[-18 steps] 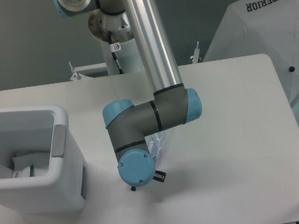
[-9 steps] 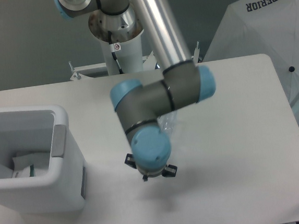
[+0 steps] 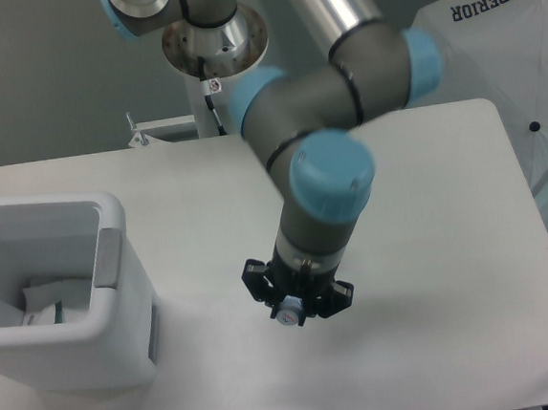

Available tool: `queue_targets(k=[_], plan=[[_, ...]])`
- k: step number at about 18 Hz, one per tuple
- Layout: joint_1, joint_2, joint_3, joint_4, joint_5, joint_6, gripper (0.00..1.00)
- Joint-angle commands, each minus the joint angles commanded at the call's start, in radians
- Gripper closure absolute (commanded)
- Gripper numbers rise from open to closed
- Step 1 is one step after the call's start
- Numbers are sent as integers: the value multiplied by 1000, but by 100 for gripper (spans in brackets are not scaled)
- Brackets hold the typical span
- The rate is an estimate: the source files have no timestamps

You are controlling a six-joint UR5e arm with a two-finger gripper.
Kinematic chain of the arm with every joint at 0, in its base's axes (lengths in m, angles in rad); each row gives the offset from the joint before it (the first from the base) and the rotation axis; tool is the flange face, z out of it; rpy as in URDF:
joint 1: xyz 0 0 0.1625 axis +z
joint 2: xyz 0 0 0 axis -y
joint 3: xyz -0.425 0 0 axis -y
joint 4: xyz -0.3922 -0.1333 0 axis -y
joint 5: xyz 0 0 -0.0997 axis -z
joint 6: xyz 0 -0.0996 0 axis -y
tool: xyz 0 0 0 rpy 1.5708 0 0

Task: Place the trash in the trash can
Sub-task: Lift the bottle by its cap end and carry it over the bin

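Where the white surface [image 3: 431, 249] meets its left edge, the trash can [image 3: 120, 314] stands as a boxy white bin with rounded corners, a thick rim and a grey panel on its right side. Inside it, low against the left wall, lies the white-and-clear packet [image 3: 48, 306] (any labels on it are too small to read). The tool [image 3: 297, 304] hangs above the middle of the surface, well to the right of the can, seen from above; black parts splay to either side of a small blue-white tip, and the fingers are closed on what they hold. A bottle is visible end-on from this view, held between the fingers, its end the small blue-white tip. Bare surface lies around the tool on all sides, widest to the right, toward the rounded far corner.
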Motion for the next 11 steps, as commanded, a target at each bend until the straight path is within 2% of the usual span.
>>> queue_targets(k=[2,5,7,9,11], plan=[[0,31,2,29,-78,-37,91],[0,40,2,129,-175,-100,91],[0,40,8,192,-278,-142,91],[2,40,21,226,-362,-173,91],[-3,45,37,232,-391,-176,91]])
